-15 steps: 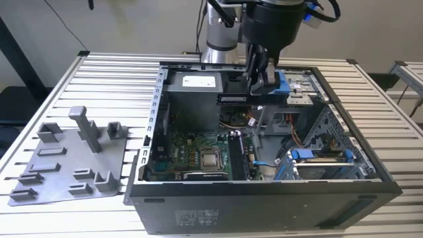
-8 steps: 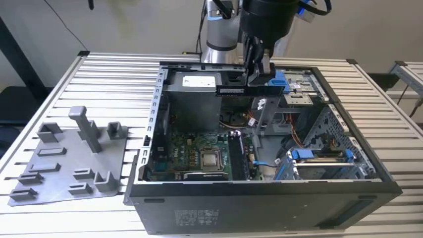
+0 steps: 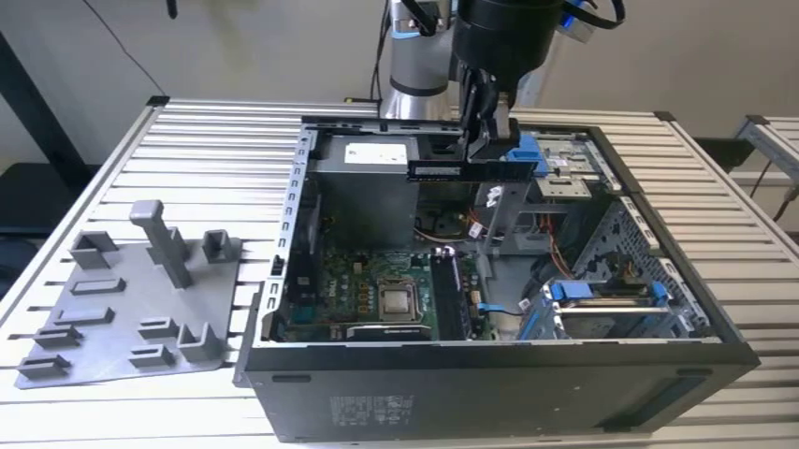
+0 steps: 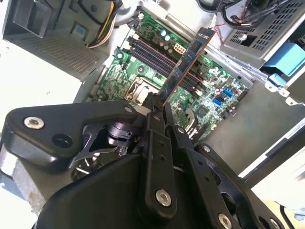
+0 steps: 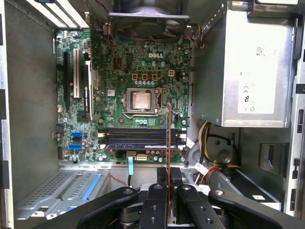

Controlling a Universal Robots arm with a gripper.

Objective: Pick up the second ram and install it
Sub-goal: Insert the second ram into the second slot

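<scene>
Robotics lab/assembly test bench: slotted alu table (image 3: 187,150) carries opened PC tower (image 3: 500,398) right below gripper (image 3: 481,154); grey fixture plate (image 3: 125,313) w/ posts (image 3: 168,248) well off to its side; bare wall (image 3: 250,47) behind.

The claw (image 3: 481,157) grips the second ram (image 3: 440,171), holding it level above the far side of the open computer case (image 3: 500,398). A grey fixture plate (image 3: 119,337) lies on the slatted desk (image 3: 212,140) at the exterior view's left.
</scene>
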